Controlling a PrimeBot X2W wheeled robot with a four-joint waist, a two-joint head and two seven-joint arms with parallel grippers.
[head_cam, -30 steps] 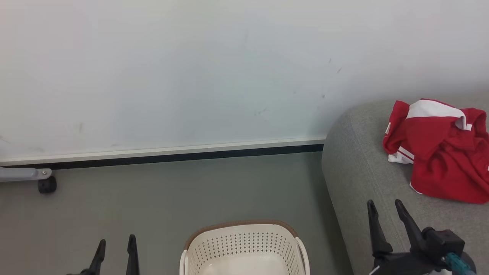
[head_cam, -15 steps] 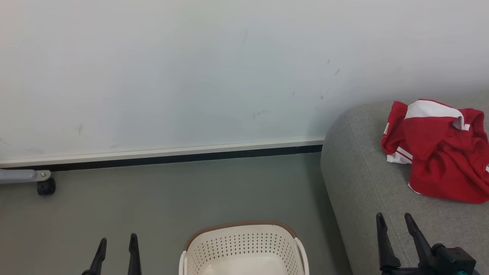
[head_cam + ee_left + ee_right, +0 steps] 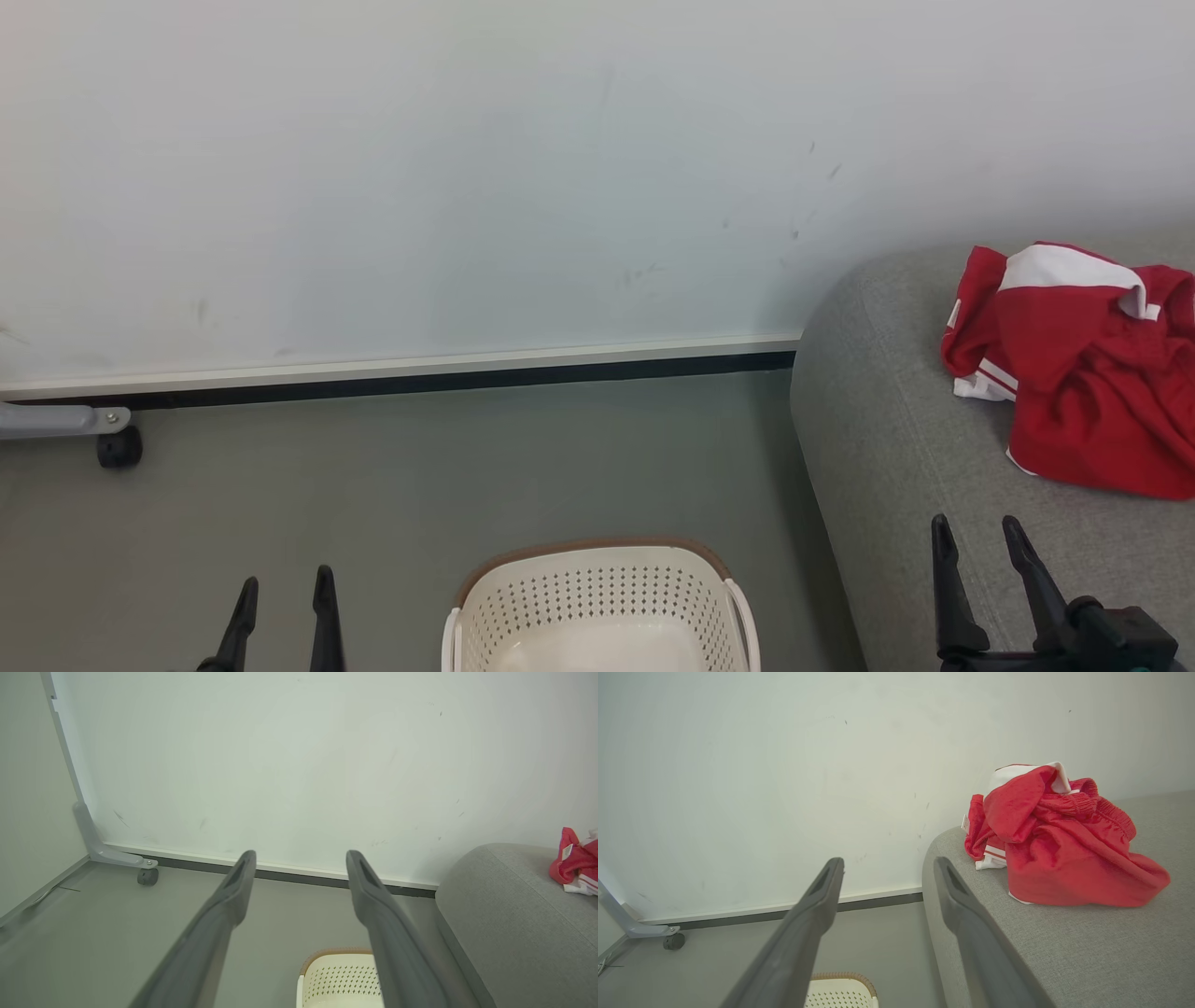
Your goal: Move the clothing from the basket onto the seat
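The red clothing (image 3: 1083, 373) with white trim lies crumpled on the grey seat (image 3: 887, 439) at the right; it also appears as a heap (image 3: 1059, 844) on the seat (image 3: 1087, 952) in the right wrist view and as a red edge (image 3: 577, 863) in the left wrist view. The cream basket (image 3: 597, 607) stands on the floor at bottom centre, and what shows of its inside holds nothing. My left gripper (image 3: 283, 586) is open at the lower left, left of the basket. My right gripper (image 3: 976, 534) is open over the seat's front, below the clothing, holding nothing.
A white wall with a dark baseboard (image 3: 420, 378) runs behind. A grey metal leg with a black caster (image 3: 117, 448) stands at the far left. Grey floor (image 3: 420, 485) lies between the wall and the basket.
My right gripper has drawn back, down and to the right, away from the clothing. The head camera has shifted slightly. The left gripper, basket and clothing stay put.
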